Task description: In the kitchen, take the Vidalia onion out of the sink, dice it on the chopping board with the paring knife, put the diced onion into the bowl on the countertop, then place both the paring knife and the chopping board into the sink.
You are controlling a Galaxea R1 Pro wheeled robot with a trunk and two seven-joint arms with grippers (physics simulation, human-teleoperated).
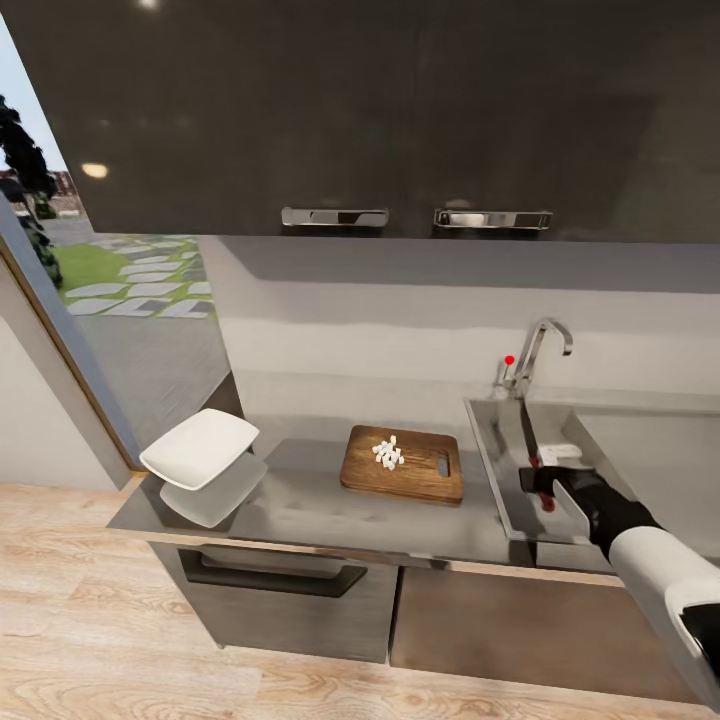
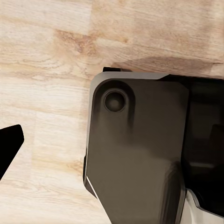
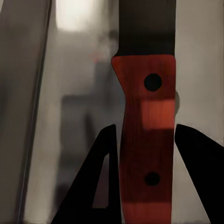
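Sink (image 1: 505,470) | paring knife (image 3: 147,135): red handle, dark blade | right gripper (image 3: 145,186) clamped

Your right gripper (image 1: 541,480) hangs over the sink (image 1: 490,450) at the bench's (image 1: 330,510) right end, jaws closed on the paring knife (image 1: 530,450), blade toward the faucet (image 1: 535,355). The chopping board (image 1: 420,480) lies mid-bench, diced onion (image 1: 388,454) piled on it. The white bowl (image 1: 200,447) sits tilted at the left end.

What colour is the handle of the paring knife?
Red, with two dark round rivets; the paring knife handle shows best in the right wrist view, between the right gripper fingers.
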